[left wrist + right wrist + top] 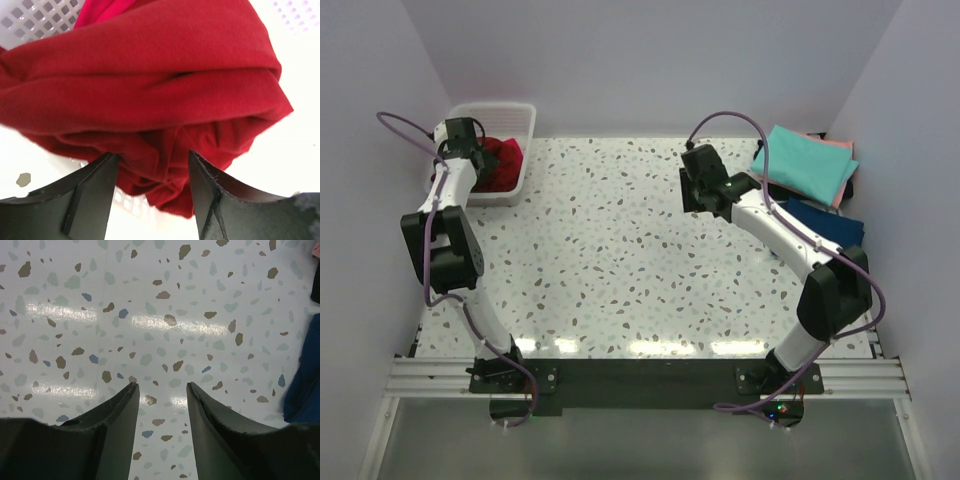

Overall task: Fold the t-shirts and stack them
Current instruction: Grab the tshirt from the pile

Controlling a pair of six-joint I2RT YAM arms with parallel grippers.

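Left hand (154, 157), fingers apart, sits at the crumpled dark red t-shirt (150, 90) in the white basket (510, 115); right hand (162, 387), fingers apart, hangs over the speckled counter (150, 315) near the navy t-shirt (305, 385).

**T-shirts: two bunched, four laid flat.**
The dark red shirt (492, 172) and pinkish-red shirt (105, 9) lie crumpled in the white basket (505, 110), far left. Far right, the folded teal shirt (805, 162) tops the salmon pink and black shirts, with the navy shirt (830, 222) just beside.

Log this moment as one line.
left gripper open at dark red cloth t-shirt in white lattice plastic basket | right gripper open, empty, above speckled table
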